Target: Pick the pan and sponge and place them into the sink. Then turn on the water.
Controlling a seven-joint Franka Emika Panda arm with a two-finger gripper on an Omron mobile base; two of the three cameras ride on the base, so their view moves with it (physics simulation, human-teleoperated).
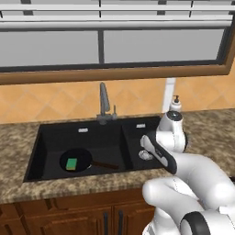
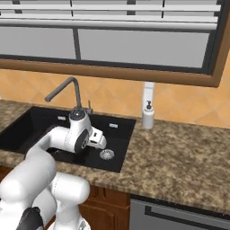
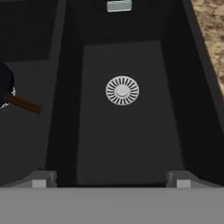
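The round all-black frying pan (image 1: 75, 161) lay in the wide basin of the matte black double-basin sink (image 1: 34, 153), its brown handle toward the divider. The small green-topped sponge (image 1: 71, 164) rested inside the pan. Both placements appeared complete. The claw (image 3: 111, 178) hung over the narrower basin, above the round silver drain (image 3: 122, 90), jaws fully spread and holding nothing. Remaining: operating the tall dark-grey tap (image 1: 104, 103) behind the sink; no stream was visible.

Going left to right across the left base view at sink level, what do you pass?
Sponge lying in the pan → pan handle → sink divider → silver drain of the narrower basin → granite counter.
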